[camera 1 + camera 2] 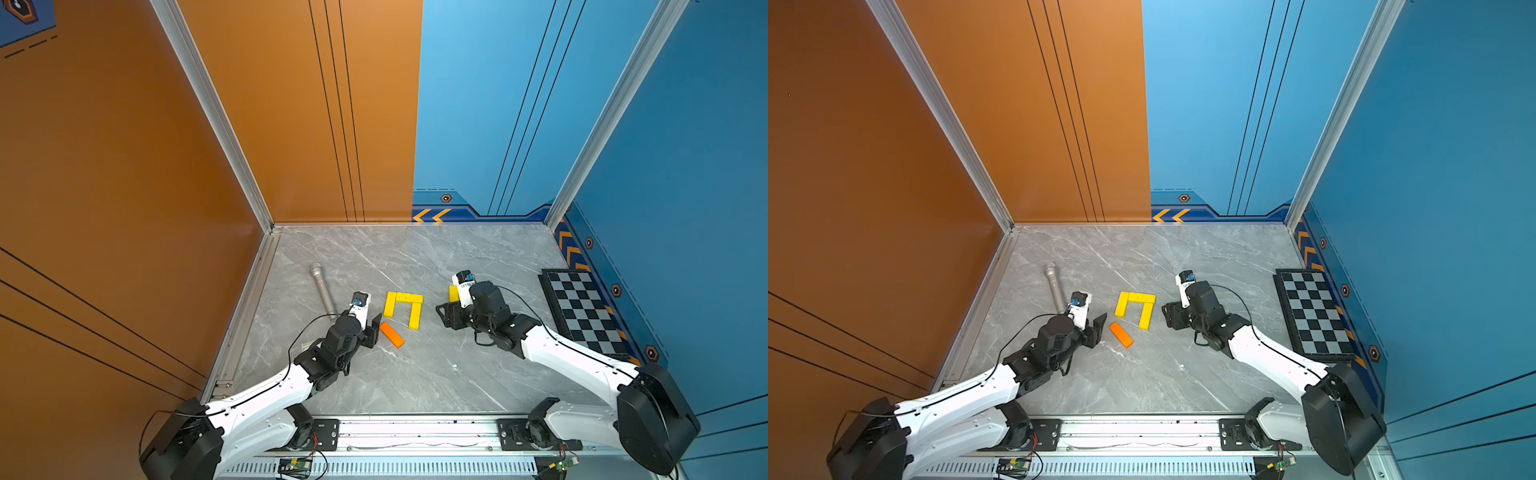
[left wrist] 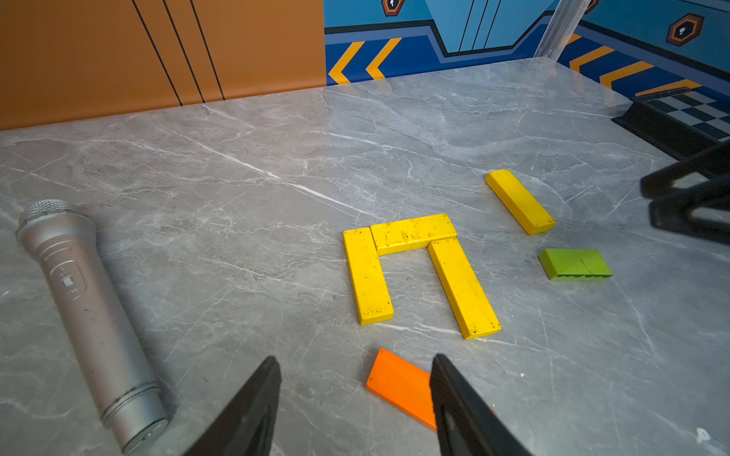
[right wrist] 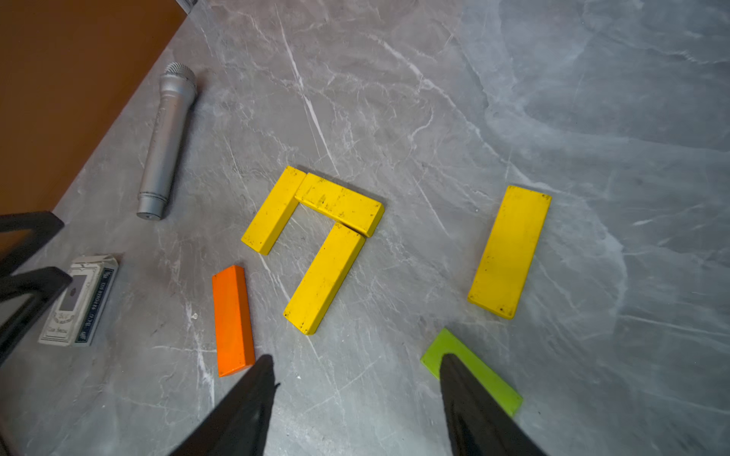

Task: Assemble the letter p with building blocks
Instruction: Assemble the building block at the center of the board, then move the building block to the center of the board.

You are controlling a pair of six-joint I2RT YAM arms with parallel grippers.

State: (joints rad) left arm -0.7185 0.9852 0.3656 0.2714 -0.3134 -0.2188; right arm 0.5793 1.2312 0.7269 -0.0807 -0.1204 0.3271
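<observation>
Three sides of loop (image 2: 412, 233) laid; fourth yellow (image 2: 519, 201), orange (image 2: 399, 385), green (image 2: 574, 263) lie loose. My left gripper (image 2: 354, 358) and right gripper (image 3: 357, 356) gape empty.

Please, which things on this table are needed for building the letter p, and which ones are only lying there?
For the job: three joined yellow blocks, loose yellow block, orange block, green block.
Lying about: microphone, chessboard, card box.
</observation>
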